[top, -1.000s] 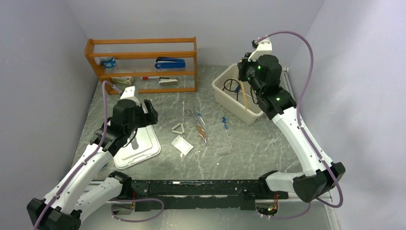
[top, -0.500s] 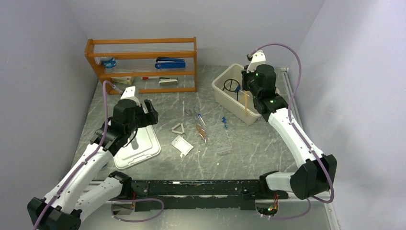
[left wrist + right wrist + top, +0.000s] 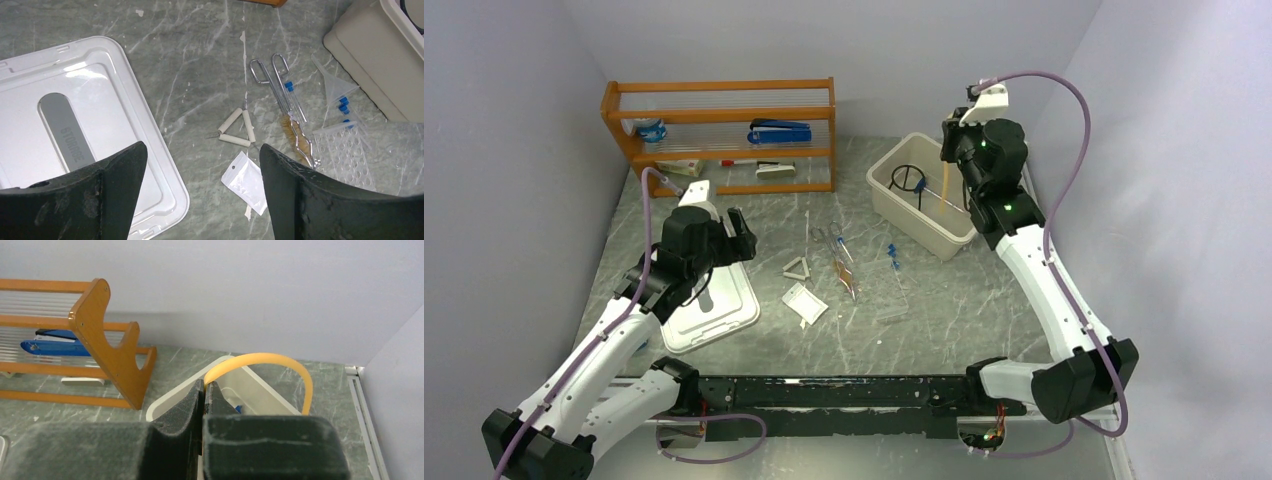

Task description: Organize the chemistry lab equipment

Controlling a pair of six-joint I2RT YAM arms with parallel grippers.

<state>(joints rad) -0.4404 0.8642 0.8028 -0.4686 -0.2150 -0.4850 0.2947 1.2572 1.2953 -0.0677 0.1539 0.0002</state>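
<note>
In R end effector (image 3: pixel 205 388): amber tubing (image 3: pixel 260 358).

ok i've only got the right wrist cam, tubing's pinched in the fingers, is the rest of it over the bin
observer: yes. From the top camera the amber rubber tubing hangs from the right gripper, and its lower end looks to be inside the bin.
operator: anything else in there
observer: a black wire tripod ring, lying at the bin's far-left end.
operator: what's the left arm doing
observer: the left gripper is open and empty, hovering over the edge of the white lid.
</note>
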